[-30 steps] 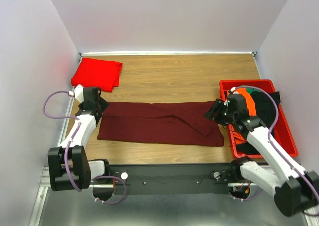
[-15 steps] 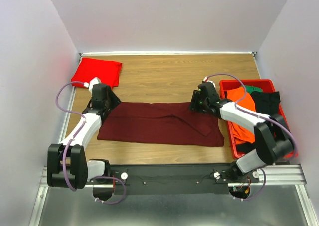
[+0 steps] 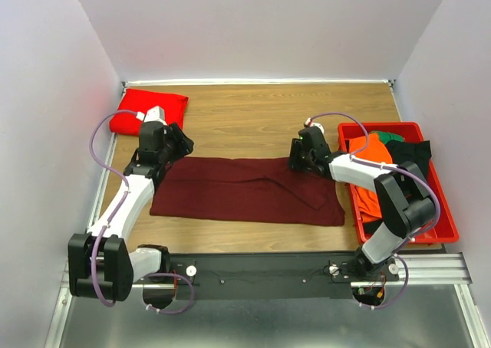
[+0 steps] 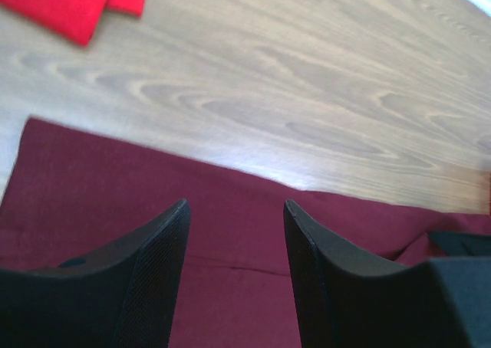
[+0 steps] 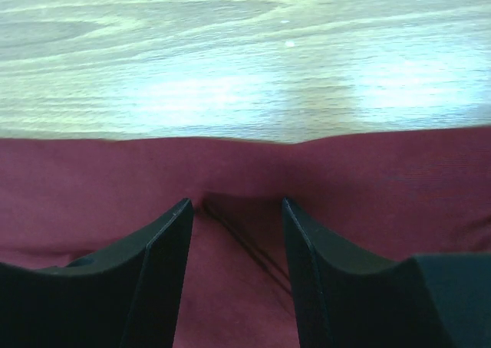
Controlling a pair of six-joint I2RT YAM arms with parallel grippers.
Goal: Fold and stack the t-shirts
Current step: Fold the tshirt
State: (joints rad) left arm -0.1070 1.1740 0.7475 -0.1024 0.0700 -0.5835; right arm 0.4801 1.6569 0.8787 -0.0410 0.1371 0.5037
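Across the table (image 3: 268,118) the maroon t-shirt (image 3: 245,191) runs left-to-right, left fingers (image 4: 153,279) and right fingers (image 5: 157,279) parted, empty

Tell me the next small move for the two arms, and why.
Probably keep the left arm up and with the right pinch the crease of the maroon t-shirt. The left gripper and right gripper stand open above it, one toward each end, and the cloth lies flat, not yet gripped.

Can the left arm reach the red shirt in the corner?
Probably yes. The red shirt lies close beside the left claw, with only bare table between them, and the claw is open and holds nothing.
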